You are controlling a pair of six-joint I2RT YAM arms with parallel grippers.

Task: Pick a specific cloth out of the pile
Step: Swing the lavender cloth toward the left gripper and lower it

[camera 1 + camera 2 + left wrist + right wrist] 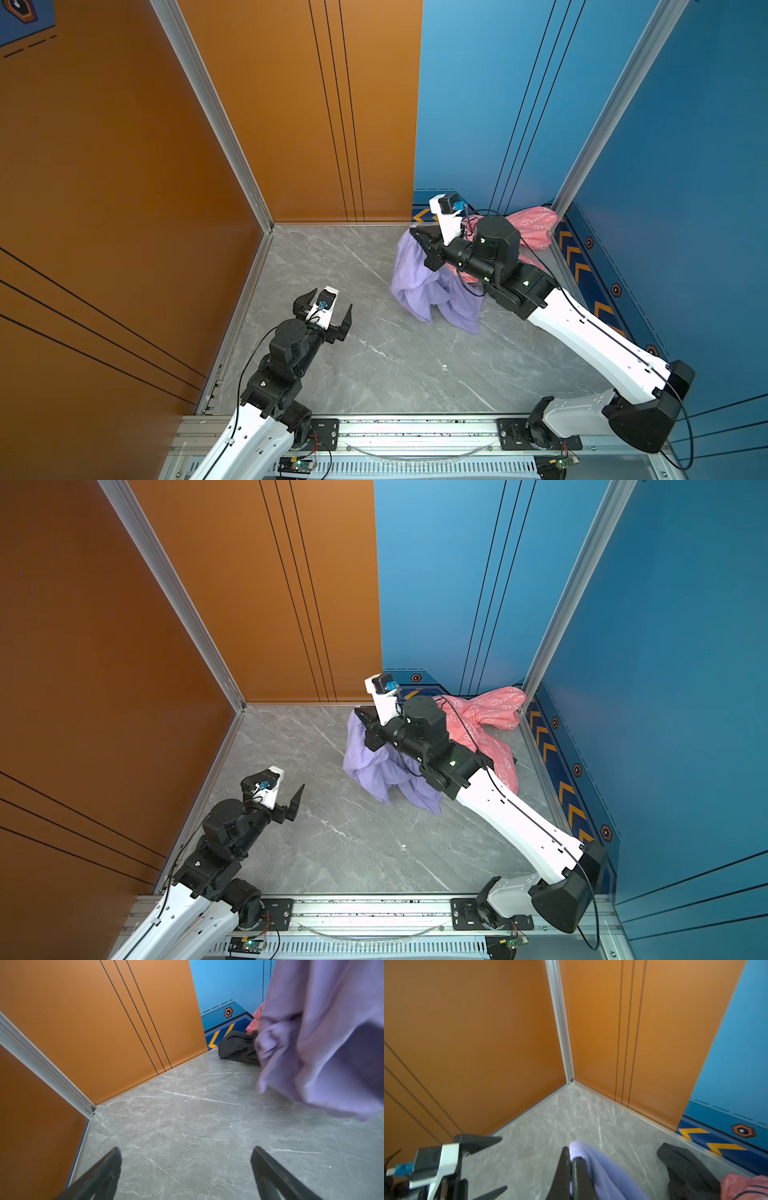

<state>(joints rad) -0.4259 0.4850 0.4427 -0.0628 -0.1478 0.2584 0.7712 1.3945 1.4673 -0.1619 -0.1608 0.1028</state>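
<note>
The step in hand is the lift-out. The right gripper has its 2 jaws pressed together on a top fold of the plain lilac-purple soft cloth, which hangs from it in long drapes over the grey marble-patterned table, toward the far right of the workspace. The rest of the pile sits in the far right corner: 1 bright pink garment with white outline print and 1 crumpled charcoal-black garment, which lies low against the blue wall. In the left wrist view the lilac hem is blurred, so whether its lowest folds have cleared the surface, or brush the charcoal piece, cannot be told.

The left gripper hovers near the left side of the table, jaws wide apart and holding nothing.

The cloth looks picked but not yet clearly parted from the other 2. The next move probably calls for carrying it toward the open middle of the table, high enough that the trailing hem drags nothing along, then letting it down there.
</note>
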